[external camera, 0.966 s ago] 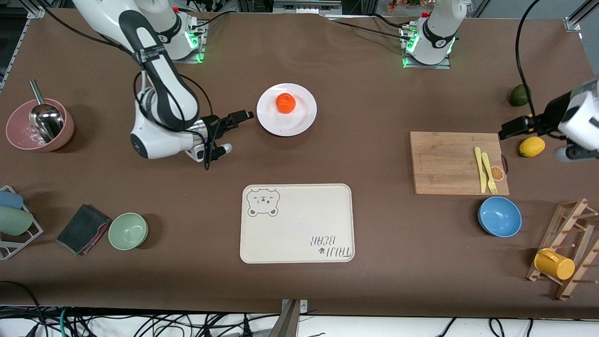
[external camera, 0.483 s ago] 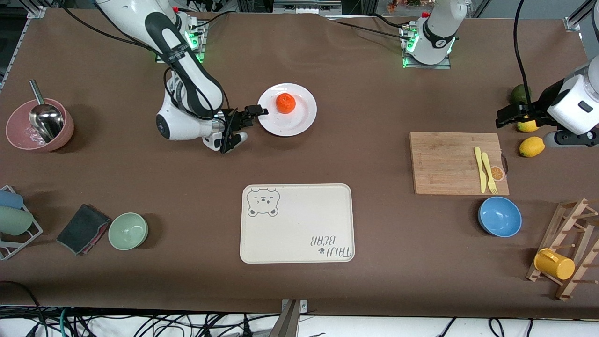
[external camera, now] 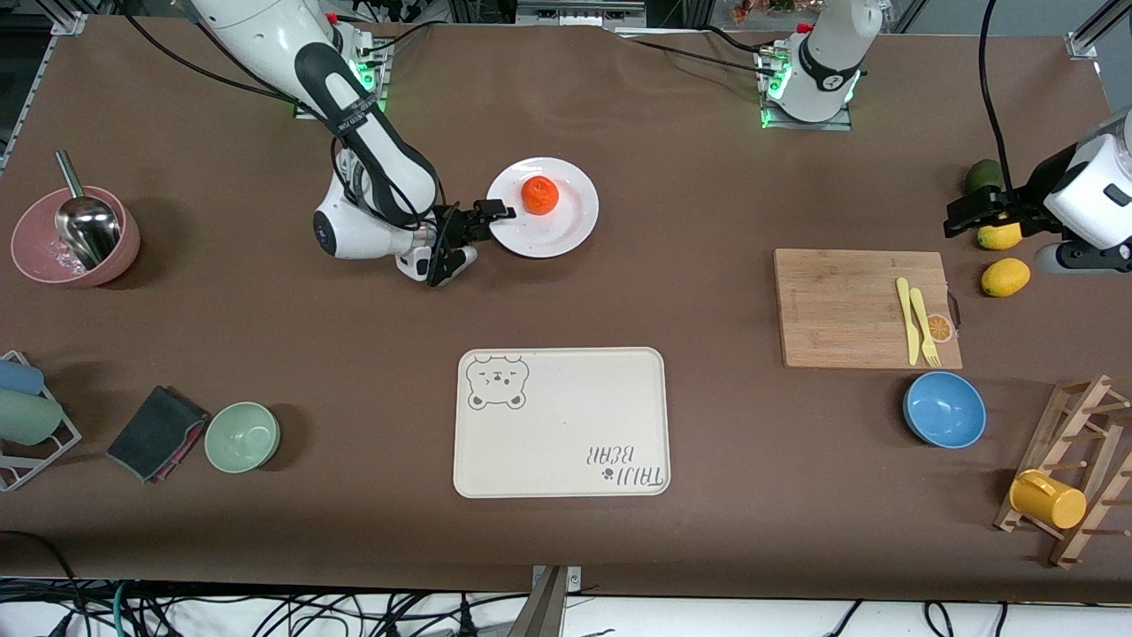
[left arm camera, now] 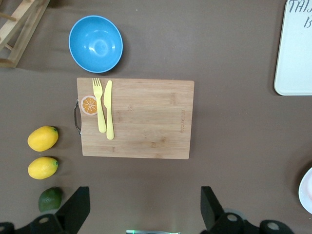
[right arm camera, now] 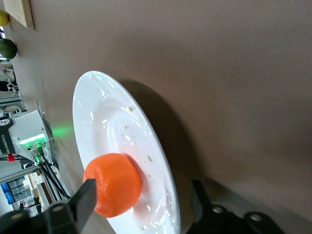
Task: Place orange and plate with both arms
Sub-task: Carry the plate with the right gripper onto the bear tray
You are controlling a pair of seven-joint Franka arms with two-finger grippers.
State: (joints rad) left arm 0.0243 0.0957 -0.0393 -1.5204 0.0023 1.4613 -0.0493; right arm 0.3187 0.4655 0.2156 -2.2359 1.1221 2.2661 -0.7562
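Observation:
The orange (external camera: 539, 195) lies on the white plate (external camera: 566, 226), which rests on the table between the two arm bases. My right gripper (external camera: 492, 219) is low at the plate's rim on the right arm's side and stands open. In the right wrist view one finger (right arm camera: 87, 197) is beside the orange (right arm camera: 113, 185) above the plate (right arm camera: 107, 117), and the other finger (right arm camera: 201, 197) is outside the rim. My left gripper (external camera: 964, 217) hangs open and empty over the lemons at the left arm's end, its fingers (left arm camera: 78, 207) wide apart.
A cream bear tray (external camera: 562, 420) lies nearer the front camera than the plate. A cutting board (external camera: 849, 305) carries a yellow knife and fork; a blue bowl (external camera: 944, 409), two lemons (external camera: 1005, 277) and a green fruit (external camera: 980, 175) are around it. A pink bowl (external camera: 75, 234) and a green bowl (external camera: 242, 436) sit at the right arm's end.
My right gripper has come down and across to the plate's rim, and its jaws now straddle it. The left gripper has shifted a little over the lemons.

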